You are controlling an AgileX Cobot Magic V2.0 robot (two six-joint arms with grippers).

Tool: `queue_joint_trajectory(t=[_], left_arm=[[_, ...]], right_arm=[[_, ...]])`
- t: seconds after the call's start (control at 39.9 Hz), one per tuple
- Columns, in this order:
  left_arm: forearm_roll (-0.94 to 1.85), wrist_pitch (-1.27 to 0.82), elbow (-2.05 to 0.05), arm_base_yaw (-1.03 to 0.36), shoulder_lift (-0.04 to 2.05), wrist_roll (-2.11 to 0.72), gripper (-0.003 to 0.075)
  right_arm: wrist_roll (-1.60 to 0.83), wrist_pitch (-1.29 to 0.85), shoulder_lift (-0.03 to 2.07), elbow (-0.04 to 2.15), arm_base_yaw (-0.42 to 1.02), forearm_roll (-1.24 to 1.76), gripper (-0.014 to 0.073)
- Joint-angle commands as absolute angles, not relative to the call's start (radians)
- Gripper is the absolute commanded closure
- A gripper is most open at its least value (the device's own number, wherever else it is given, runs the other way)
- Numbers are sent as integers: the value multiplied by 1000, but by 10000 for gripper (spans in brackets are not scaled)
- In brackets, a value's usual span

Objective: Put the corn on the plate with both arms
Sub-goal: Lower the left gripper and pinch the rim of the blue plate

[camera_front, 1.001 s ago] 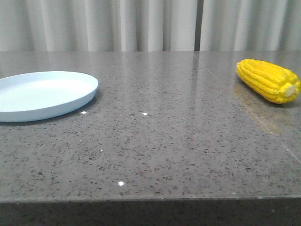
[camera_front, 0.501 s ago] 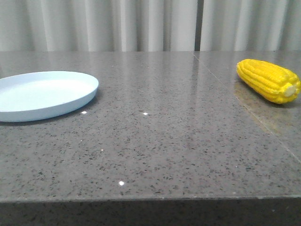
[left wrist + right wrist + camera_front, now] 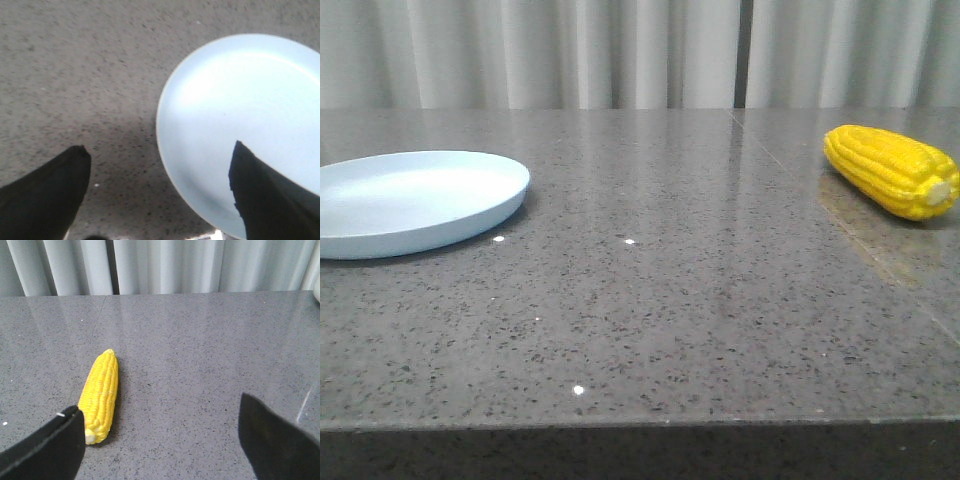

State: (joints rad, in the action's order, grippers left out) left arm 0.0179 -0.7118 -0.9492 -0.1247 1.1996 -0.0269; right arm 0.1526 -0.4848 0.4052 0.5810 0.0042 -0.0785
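Note:
The yellow corn [image 3: 892, 170] lies on the table at the far right, its pale stub end toward the front. The pale blue plate [image 3: 410, 200] sits at the far left. Neither gripper shows in the front view. In the left wrist view my left gripper [image 3: 159, 161] is open and empty above the plate's rim [image 3: 165, 155], one finger over the plate, the other over bare table. In the right wrist view my right gripper [image 3: 159, 417] is open and empty, and the corn [image 3: 100, 393] lies just ahead of one finger, apart from it.
The grey speckled stone table [image 3: 670, 300] has a seam [image 3: 840, 225] running along its right part. Pale curtains [image 3: 620, 50] hang behind the table's far edge. The table's front edge [image 3: 640, 422] is near the camera.

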Motion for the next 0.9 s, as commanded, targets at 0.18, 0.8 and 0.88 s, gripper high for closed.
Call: queue_joint_trajectory(t=[0.18, 0.8, 0.88], left_arm=[[54, -786, -1123, -137, 1420, -26, 178], [75, -776, -1149, -137, 1532, -26, 545], [75, -776, -1149, -137, 1534, -26, 613]], right_arm=[[144, -409, 417, 616, 0, -83, -50], [144, -409, 417, 616, 0, -83, -50], [144, -409, 417, 616, 0, -83, -50]])
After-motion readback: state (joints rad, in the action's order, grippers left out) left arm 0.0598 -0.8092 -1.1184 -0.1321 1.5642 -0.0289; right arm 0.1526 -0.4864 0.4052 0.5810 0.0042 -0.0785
